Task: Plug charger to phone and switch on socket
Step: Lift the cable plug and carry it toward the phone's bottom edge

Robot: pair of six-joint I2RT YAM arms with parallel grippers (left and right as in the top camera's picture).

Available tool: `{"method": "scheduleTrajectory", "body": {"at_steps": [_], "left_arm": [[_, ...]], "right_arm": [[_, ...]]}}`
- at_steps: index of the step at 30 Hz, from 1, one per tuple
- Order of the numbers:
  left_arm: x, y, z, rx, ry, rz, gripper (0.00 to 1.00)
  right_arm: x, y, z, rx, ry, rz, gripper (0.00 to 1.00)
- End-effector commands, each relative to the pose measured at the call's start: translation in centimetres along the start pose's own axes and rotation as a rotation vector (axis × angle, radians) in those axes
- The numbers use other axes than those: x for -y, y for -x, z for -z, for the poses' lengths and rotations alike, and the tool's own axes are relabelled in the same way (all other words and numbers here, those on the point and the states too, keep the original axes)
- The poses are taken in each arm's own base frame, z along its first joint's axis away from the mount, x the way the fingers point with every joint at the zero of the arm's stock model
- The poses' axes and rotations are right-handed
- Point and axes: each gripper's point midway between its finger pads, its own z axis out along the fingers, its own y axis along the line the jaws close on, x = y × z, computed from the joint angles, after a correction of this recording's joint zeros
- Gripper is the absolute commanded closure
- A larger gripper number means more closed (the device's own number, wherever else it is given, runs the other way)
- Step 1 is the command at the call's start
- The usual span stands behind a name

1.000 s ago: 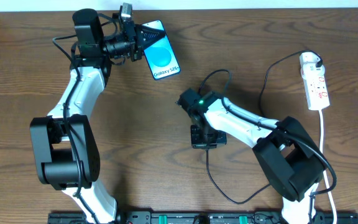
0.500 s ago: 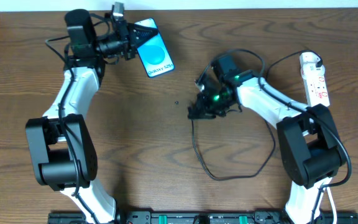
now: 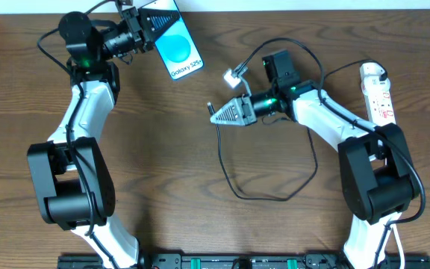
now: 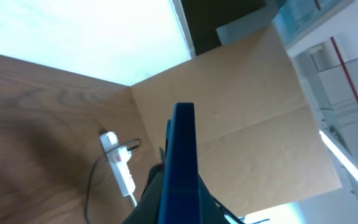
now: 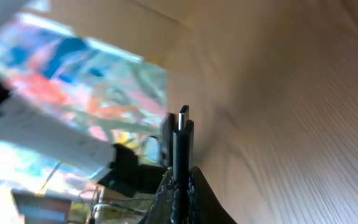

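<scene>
**Overhead.** Since half a second ago the left gripper (image 3: pixel 146 24) has carried the phone (image 3: pixel 176 48) further toward the top edge, upper left of centre. Its jaws are pressed together on the phone's upper end. The blue screen faces the camera and the free end points to the lower right. The right gripper (image 3: pixel 216 113) has swung from a downward tilt to level, now pointing left, and has shifted slightly up and left to mid-frame. It pinches the charger (image 3: pixel 267 199) just behind its connector tip (image 3: pixel 210 107). The tip juts out toward the top edge, below and right of the phone's free end and well apart from it. The black cable's loop, at lower centre, reaches less far down than before. The socket (image 3: pixel 379 93) lies at the right edge on the wooden table (image 3: pixel 163 164), unmoved.

**Left wrist.** The phone (image 4: pixel 182 162) shows edge-on as a blue strip rising from the bottom centre between the dark fingers. The socket (image 4: pixel 120 167) lies left of it.

**Right wrist.** The connector tip (image 5: pixel 181 134) stands upright at centre, squeezed between the fingers at the bottom edge. The background is blurred.
</scene>
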Motion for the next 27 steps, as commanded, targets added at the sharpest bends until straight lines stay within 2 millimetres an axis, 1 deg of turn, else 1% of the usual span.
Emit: {"method": "scheduleTrajectory", "body": {"at_steps": [1,10,17,20,22,27], "left_arm": [[1.9,0.2,0.0,-0.008,-0.019,0.01,0.93],[1.8,1.1,0.0,0.043,-0.012,0.01,0.92],[1.8,1.2,-0.1,0.049,-0.013,0.011,0.92],[1.9,1.0,-0.3,0.043,-0.015,0.011,0.94],[1.9,0.8,-0.6,0.038,-0.017,0.011,0.93],[2.0,0.5,-1.0,0.028,-0.022,0.012,0.93]], "right_arm": [[-2.7,0.7,0.9,-0.011,0.163,0.036,0.99],[-3.7,3.0,1.2,0.0,0.163,0.109,0.99],[-4.8,4.3,1.3,0.003,0.164,0.126,0.99],[-5.3,4.7,1.4,0.003,0.164,0.124,0.99],[-5.5,4.9,1.4,0.003,0.165,0.12,0.99],[-5.6,4.9,1.4,0.002,0.165,0.12,0.99]]}}
